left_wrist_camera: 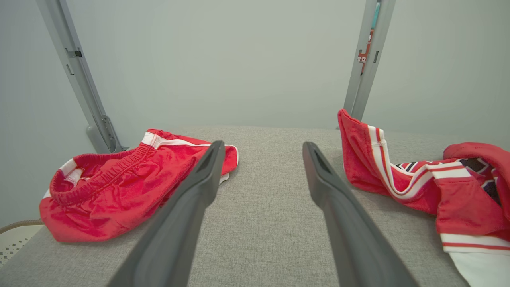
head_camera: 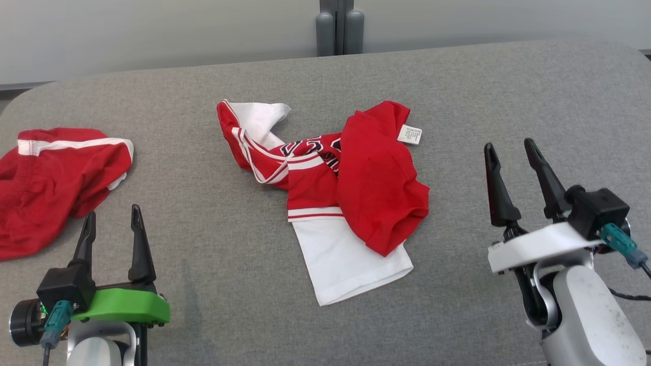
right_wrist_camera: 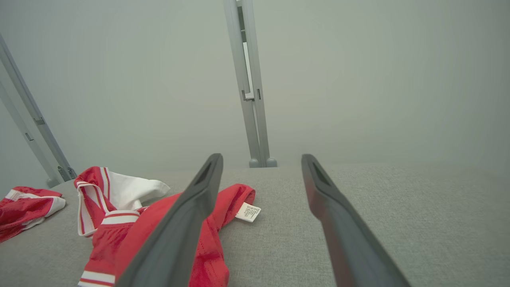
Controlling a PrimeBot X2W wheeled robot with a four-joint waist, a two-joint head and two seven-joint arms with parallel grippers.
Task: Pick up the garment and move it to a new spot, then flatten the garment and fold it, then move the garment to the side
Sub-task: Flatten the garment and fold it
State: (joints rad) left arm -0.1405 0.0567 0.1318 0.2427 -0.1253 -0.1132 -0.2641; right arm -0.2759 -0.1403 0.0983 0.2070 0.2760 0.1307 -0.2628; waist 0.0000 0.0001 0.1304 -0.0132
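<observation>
A crumpled red and white garment [head_camera: 351, 198] lies in the middle of the grey table, with a white label at its far right edge and a white panel toward the front. It also shows at the right of the left wrist view as the garment [left_wrist_camera: 430, 187], and at the lower left of the right wrist view as the garment [right_wrist_camera: 131, 223]. My left gripper [head_camera: 113, 218] stands open at the lower left, well apart from it, nothing between its fingers. My right gripper [head_camera: 508, 147] stands open to the garment's right, also empty.
Red shorts [head_camera: 51, 183] with white trim lie at the table's left edge, seen too as the shorts [left_wrist_camera: 119, 191] in the left wrist view. A grey post [head_camera: 338, 28] rises behind the table [head_camera: 508, 86]. Bare grey cloth surface lies between the two garments and at the right.
</observation>
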